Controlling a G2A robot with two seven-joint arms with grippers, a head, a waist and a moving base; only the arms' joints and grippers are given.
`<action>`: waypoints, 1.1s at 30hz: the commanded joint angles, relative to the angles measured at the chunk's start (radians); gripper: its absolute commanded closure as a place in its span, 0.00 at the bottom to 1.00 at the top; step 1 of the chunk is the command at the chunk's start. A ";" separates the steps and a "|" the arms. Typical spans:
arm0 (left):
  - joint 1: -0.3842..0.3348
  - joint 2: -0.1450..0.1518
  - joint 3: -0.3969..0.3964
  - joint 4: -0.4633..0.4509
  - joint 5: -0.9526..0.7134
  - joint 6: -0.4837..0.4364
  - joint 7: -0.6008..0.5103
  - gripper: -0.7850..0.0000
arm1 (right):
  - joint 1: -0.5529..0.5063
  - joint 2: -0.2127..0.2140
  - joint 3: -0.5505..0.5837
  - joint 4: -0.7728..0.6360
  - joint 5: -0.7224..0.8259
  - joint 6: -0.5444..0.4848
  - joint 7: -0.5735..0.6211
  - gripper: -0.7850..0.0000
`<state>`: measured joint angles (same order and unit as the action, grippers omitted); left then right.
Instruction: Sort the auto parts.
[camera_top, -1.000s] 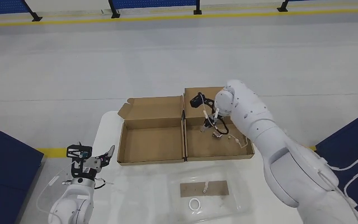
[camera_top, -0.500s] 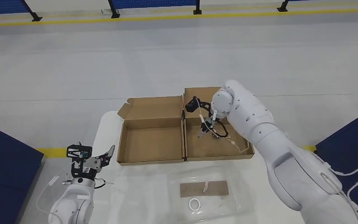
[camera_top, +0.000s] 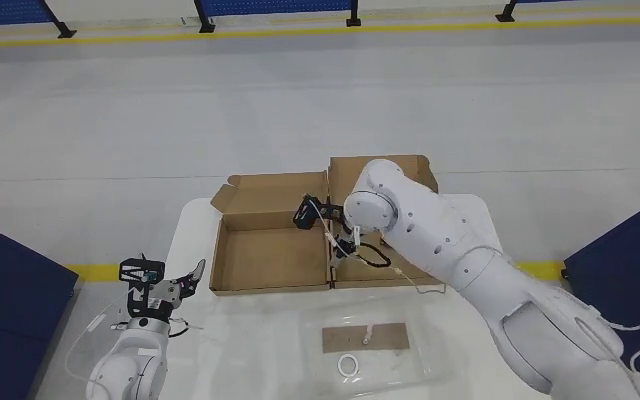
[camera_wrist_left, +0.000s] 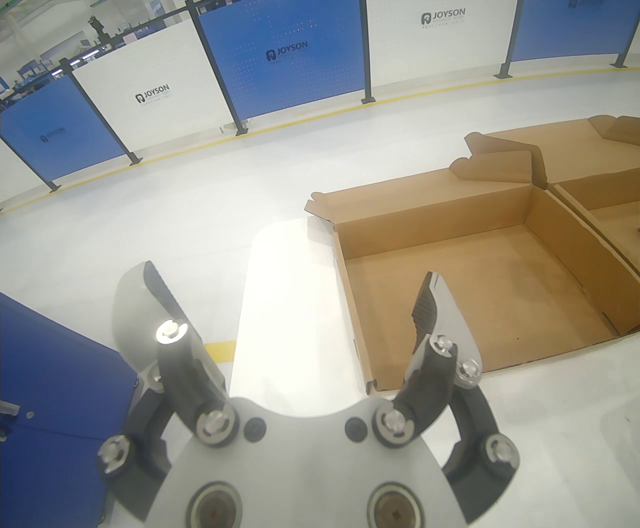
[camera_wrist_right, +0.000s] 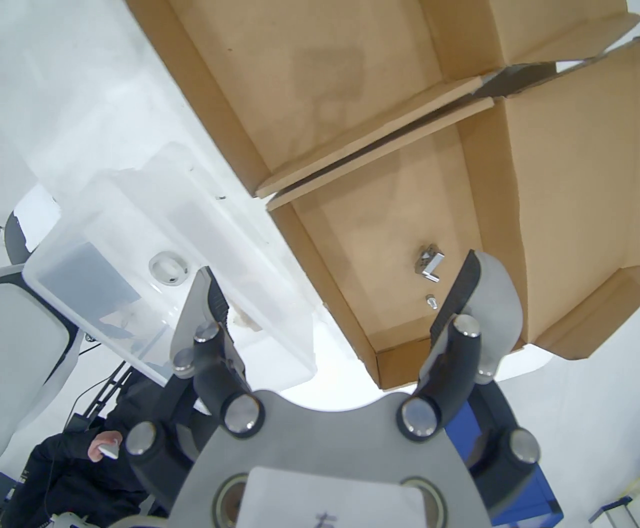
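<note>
Two open cardboard boxes stand side by side. The left box (camera_top: 270, 255) (camera_wrist_left: 475, 290) (camera_wrist_right: 310, 65) has a bare floor. In the right box (camera_top: 380, 282) (camera_wrist_right: 380, 215) lie a small metal bracket (camera_wrist_right: 430, 262) and a tiny bolt (camera_wrist_right: 431, 301). My right gripper (camera_top: 343, 243) (camera_wrist_right: 337, 295) hangs open over the wall shared by the boxes, with nothing between its fingers. Open too, my left gripper (camera_top: 165, 285) (camera_wrist_left: 290, 295) sits by the table's front left corner, short of the left box.
A clear plastic tray (camera_top: 420, 360) (camera_wrist_right: 280, 320) stands in front of the boxes, holding a white ring (camera_top: 348, 365) (camera_wrist_right: 167, 264) and a brown card piece (camera_top: 385, 336). Box flaps stand up at the back. Blue panels flank the table.
My right arm has swung left, from over the right box's middle to the wall between the boxes. The left arm has not moved.
</note>
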<state>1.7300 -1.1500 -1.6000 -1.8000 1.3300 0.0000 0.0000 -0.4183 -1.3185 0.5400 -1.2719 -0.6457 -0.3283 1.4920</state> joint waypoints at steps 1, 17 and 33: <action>0.000 0.000 0.000 0.000 0.000 0.000 0.000 0.00 | -0.026 0.039 0.003 -0.130 0.015 0.040 0.040 0.00; 0.000 0.000 0.000 0.000 0.000 0.000 0.000 0.00 | -0.195 0.321 0.007 -0.592 0.055 0.118 0.044 0.00; 0.000 0.000 0.000 0.000 0.000 0.000 0.000 0.00 | -0.209 0.320 -0.062 -0.628 0.062 0.044 0.044 0.00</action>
<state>1.7300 -1.1500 -1.6000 -1.8000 1.3300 0.0000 0.0000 -0.6334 -0.9993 0.4927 -1.8973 -0.5835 -0.2858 1.5360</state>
